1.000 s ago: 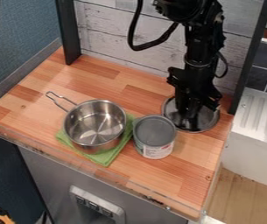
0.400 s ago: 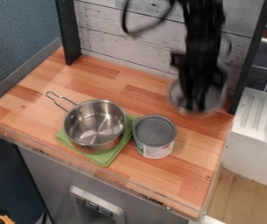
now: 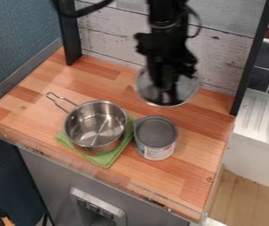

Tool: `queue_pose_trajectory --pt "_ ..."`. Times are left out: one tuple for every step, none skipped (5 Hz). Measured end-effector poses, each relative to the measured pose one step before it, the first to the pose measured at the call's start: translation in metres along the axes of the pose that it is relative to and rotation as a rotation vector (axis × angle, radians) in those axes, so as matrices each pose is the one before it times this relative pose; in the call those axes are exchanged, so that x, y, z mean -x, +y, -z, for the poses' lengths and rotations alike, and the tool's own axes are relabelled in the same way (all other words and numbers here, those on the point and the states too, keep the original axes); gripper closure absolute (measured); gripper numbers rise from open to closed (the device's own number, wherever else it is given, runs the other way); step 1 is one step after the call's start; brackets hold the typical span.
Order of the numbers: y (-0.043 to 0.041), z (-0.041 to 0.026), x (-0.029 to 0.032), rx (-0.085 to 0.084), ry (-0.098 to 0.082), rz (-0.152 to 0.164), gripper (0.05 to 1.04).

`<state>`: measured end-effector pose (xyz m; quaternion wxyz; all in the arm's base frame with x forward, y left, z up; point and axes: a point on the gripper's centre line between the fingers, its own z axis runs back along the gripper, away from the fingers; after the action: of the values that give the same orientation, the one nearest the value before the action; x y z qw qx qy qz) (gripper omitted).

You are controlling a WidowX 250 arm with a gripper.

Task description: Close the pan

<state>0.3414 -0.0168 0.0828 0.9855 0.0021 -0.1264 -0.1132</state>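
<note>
The gripper point(image 3: 167, 90) hangs over the back of the wooden counter, shut on the round metal lid point(image 3: 186, 92), which is held up off the wood. Below and to the left of it stands the steel pan point(image 3: 96, 125), uncovered, its wire handle pointing to the upper left. The pan rests on a folded green cloth point(image 3: 106, 160). The lid's grip is hidden behind the gripper.
A grey-topped can point(image 3: 156, 137) stands just right of the pan, in front of the lid. A plank wall point(image 3: 113, 37) closes off the back, with dark posts at both sides. A clear low edging runs along the front.
The gripper has lifted the lid off the right rear of the counter and carried it left. The pan, cloth and can have stayed in place.
</note>
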Motion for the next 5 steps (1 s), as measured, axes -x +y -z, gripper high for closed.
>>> queue_pose_trajectory --pt "0.01427 0.00158 0.04382 -0.0352 0.0682 -0.0235 0.797" --pt "0.01784 0.00375 0.02947 -0.0304 0.0448 -0.0369 0.797" --pt "0.01552 0.00858 0.01964 -0.0271 0.0438 -0.0304 0.797" --pt "0.01406 0.00262 0.00381 -0.0061 0.0015 -0.0326 0.797" --pt "0.00409 0.01075 0.00426 0.0105 0.031 -0.0153 0.797"
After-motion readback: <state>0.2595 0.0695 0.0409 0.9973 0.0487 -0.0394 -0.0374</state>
